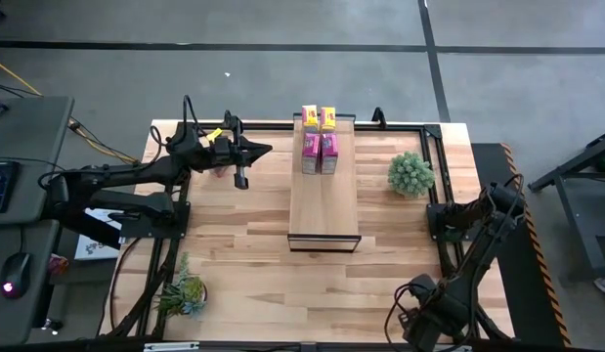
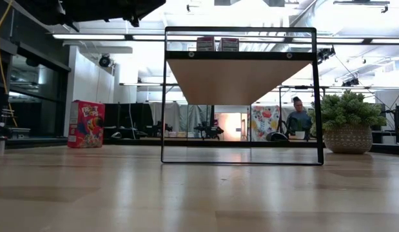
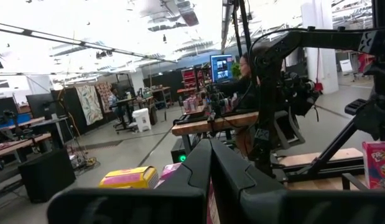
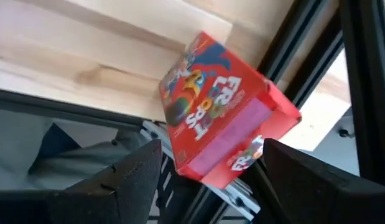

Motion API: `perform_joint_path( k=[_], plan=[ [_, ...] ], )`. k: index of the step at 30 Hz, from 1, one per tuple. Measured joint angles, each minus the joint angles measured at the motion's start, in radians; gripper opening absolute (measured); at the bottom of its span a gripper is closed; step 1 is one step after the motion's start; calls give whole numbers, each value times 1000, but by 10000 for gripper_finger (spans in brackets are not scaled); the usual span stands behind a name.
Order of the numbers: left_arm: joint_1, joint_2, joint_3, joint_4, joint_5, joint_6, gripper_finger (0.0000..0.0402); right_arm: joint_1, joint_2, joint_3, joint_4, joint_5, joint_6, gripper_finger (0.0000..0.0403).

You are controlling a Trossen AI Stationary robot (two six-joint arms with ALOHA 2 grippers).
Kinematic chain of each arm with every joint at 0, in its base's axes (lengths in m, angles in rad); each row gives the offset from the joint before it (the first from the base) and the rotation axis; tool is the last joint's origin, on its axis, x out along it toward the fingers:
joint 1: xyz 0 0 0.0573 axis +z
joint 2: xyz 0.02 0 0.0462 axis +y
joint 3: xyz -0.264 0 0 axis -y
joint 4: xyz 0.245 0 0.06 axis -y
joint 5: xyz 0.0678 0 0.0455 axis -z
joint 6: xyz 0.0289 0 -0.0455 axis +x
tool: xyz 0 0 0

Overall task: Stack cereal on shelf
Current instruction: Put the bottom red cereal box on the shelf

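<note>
1. Right gripper (image 4: 212, 152): my fingers stand wide apart with a red cereal box (image 4: 224, 112) beyond their tips, neither finger touching it yet. The box stands on the table (image 4: 86, 68) by its edge, so I judge it as merely framed, not yet clamped.

2. Left gripper (image 1: 241, 178): fingers together, holding nothing. It hangs over the table on an outstretched arm.

3. Outward from the left gripper: a second red cereal box (image 2: 86, 124) stands upright on the table close by it. The shelf (image 1: 324, 200) lies to that gripper's side, near but not touching.

4. Outward from the right gripper: the shelf is well apart, ahead and across the table. A potted plant (image 1: 410, 173) stands between that arm and the shelf's far end.

5. Shelf contents: two yellow boxes (image 1: 319, 118) stand side by side at the end farthest from both arm bases. Two pink boxes (image 1: 320, 153) stand just in front of them, also paired. The rest of the board is bare.

6. Progress, as a judgement: four of six boxes are placed, roughly two-thirds complete. Remaining work:
   - clamp the framed red box, carry it to the shelf and set it in front of the pink pair;
   - pick up the second red box and place it beside the first.
</note>
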Motion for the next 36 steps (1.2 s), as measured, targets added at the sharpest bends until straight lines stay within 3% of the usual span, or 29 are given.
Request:
perform_joint_path(
  k=[36],
  plan=[
    [0,0,-1,0,0,-7,0,0,-1,1,-23,326,-60,270]
  ],
)
